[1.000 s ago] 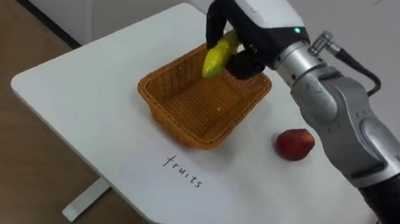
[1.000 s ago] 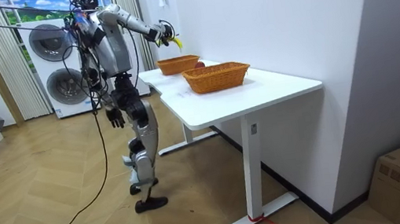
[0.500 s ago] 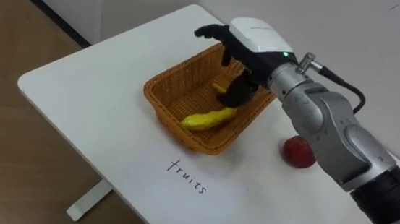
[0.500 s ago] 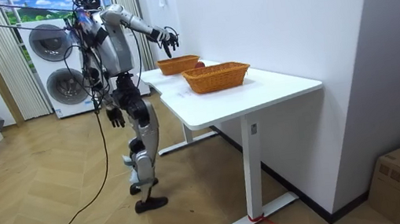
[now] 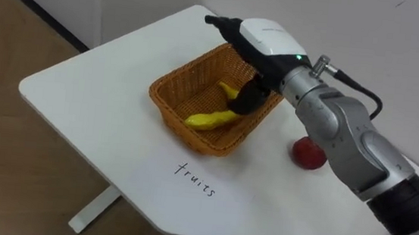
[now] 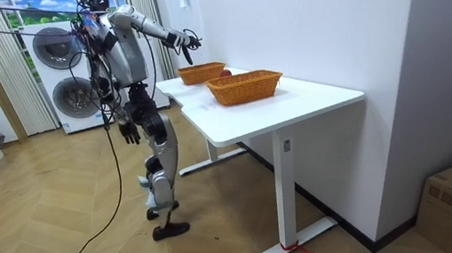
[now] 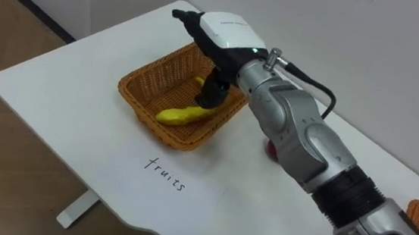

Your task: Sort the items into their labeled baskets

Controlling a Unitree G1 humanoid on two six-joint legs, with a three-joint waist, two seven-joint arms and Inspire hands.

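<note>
fruit basket (image 5: 171,118): wicker, on white table (image 5: 82,91). banana (image 5: 213,118): 1, lying inside basket by its near wall. right hand (image 5: 262,40): above basket's far rim, fingers straight and spread, holding nothing. apple (image 5: 305,155): 1, on table just right of basket. left hand (image 6: 129,134): hanging well away from basket, state cannot be told.
</note>
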